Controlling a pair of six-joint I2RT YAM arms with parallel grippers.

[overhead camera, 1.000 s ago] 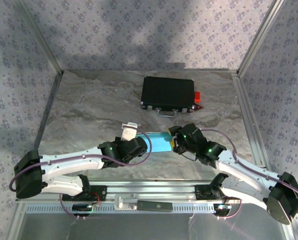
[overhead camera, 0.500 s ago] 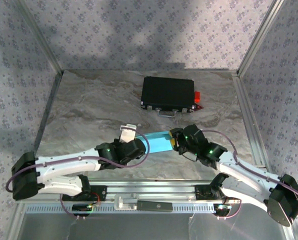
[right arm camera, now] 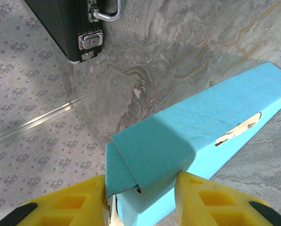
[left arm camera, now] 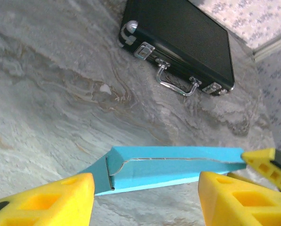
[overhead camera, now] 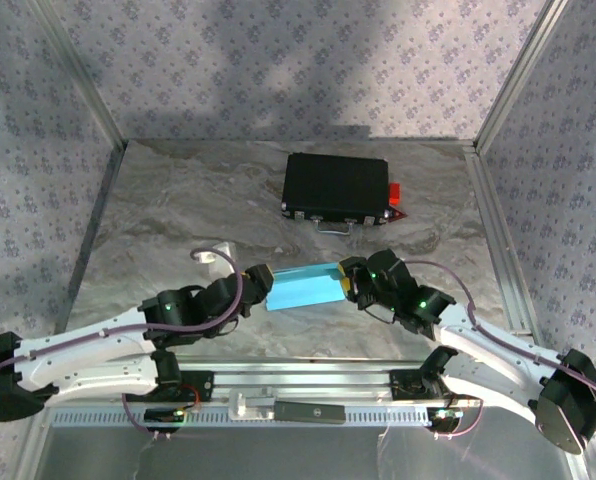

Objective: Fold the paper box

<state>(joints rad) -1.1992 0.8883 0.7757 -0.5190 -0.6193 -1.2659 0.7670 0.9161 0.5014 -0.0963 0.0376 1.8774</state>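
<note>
The paper box (overhead camera: pixel 303 288) is a long, slim cyan-blue box lying across the table between both arms. Its right end (right arm camera: pixel 169 155), with a folded flap, sits pinched between my right gripper's (right arm camera: pixel 140 188) yellow fingers (right arm camera: pixel 216 202). My right gripper (overhead camera: pixel 353 282) is shut on that end. My left gripper (overhead camera: pixel 256 290) stands open just off the box's left end. In the left wrist view the box (left arm camera: pixel 173 167) lies beyond the gap of the left gripper (left arm camera: pixel 146 183), touching neither finger (left arm camera: pixel 41 202). A seam runs along the box's side.
A black hard case (overhead camera: pixel 338 188) with metal latches and a handle lies at the back of the marble-patterned table (overhead camera: pixel 178 220), with a small red piece (overhead camera: pixel 395 192) at its right end. The case (left arm camera: pixel 178 42) is beyond the box. Patterned walls enclose the table.
My left gripper has opened, let go of the box's left end and drawn back leftward with its arm. The right gripper has closed a little on the right end. The box has stayed put.
</note>
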